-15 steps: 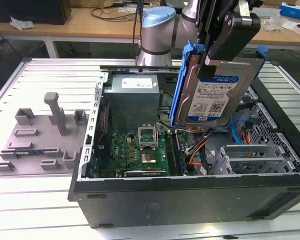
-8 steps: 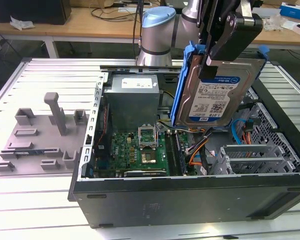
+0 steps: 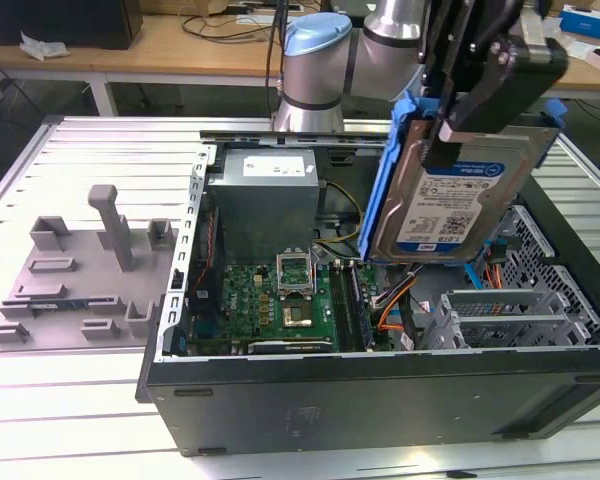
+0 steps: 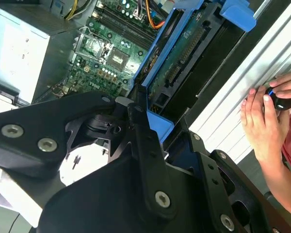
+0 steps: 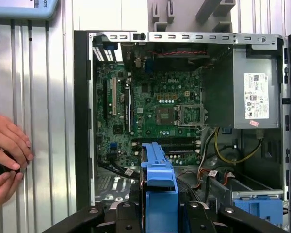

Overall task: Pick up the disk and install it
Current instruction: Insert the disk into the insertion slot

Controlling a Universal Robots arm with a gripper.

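Silver-metal rectangular disk in blue plastic carrier (image 3: pixel 465 205) hanging just beneath black gripper (image 3: pixel 448 140) — jaws clamping its upper end, long axis standing steeply, slightly tilted. Disk hovering over open black computer case (image 3: pixel 380 395), above grey metal drive cage (image 3: pixel 500 310) — green motherboard (image 3: pixel 280 295), grey power supply (image 3: pixel 265 200) sitting inside.

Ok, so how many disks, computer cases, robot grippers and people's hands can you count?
disk: 1
computer case: 1
gripper: 1
hands: 2
Total: 5
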